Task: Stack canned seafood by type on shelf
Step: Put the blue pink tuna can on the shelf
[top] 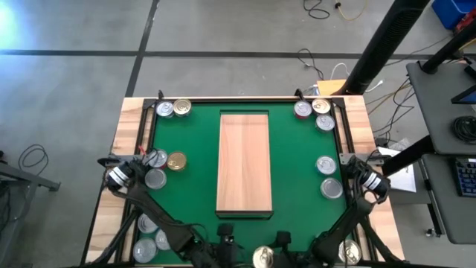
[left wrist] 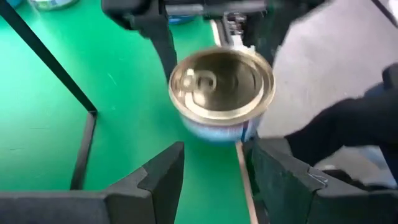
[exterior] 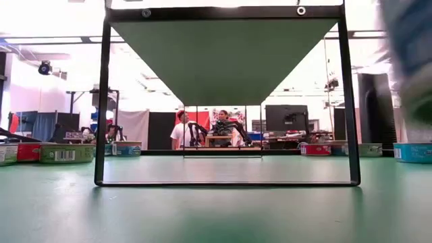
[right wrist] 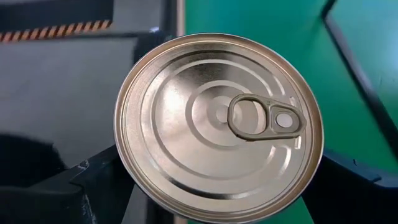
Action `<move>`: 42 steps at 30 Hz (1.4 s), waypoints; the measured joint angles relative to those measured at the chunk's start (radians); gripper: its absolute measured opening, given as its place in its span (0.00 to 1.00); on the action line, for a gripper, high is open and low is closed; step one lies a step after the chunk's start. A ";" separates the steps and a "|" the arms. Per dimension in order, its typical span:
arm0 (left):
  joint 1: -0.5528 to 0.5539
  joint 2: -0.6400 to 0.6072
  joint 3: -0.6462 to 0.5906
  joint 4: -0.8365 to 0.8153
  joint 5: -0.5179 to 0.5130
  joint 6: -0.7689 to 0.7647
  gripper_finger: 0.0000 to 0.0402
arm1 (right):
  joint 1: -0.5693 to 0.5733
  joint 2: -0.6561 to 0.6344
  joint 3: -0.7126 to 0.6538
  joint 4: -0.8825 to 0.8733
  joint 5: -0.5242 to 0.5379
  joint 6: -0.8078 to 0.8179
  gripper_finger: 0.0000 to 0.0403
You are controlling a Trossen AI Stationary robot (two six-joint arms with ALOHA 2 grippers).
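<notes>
Right gripper point(right wrist: 217, 183) clamped on a gold-topped can point(right wrist: 219, 127); left gripper point(left wrist: 214, 168) half-spread, empty.
Can: round, short, gold lid with concentric rings and pull tab; the left wrist view shows its blue-white side label. That view has the can just ahead of the left gripper's fingers point(left wrist: 158, 177), over the green mat's point(top: 186, 193) edge. High view puts it at the near table edge between both arm bases, with the shelf point(top: 244, 160) bare beyond it and other tins point(top: 326, 165) at both sides. Low view misses the held can.
</notes>
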 joint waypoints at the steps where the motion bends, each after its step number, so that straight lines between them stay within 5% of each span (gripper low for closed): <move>1: -0.008 -0.019 0.000 -0.023 0.000 0.010 0.44 | 0.000 -0.009 0.022 -0.033 -0.008 -0.009 0.90; 7: -0.025 -0.163 0.000 -0.230 -0.040 0.063 0.44 | -0.010 -0.068 0.162 -0.269 -0.023 -0.064 0.90; 14: -0.006 -0.361 -0.002 -0.536 -0.381 0.054 0.44 | -0.123 -0.181 0.252 -0.426 -0.019 -0.195 0.90; 27: 0.085 -0.595 -0.107 -0.797 -0.393 0.091 0.44 | -0.559 -0.334 0.310 -0.440 -0.129 -0.637 0.90; 35: 0.188 -0.906 -0.399 -0.611 -0.362 0.158 0.44 | -0.826 -0.318 0.277 -0.418 -0.295 -0.773 0.90; 42: 0.530 -1.086 -0.606 -0.204 0.025 0.534 0.44 | -1.026 -0.283 0.273 -0.346 -0.528 -0.817 0.90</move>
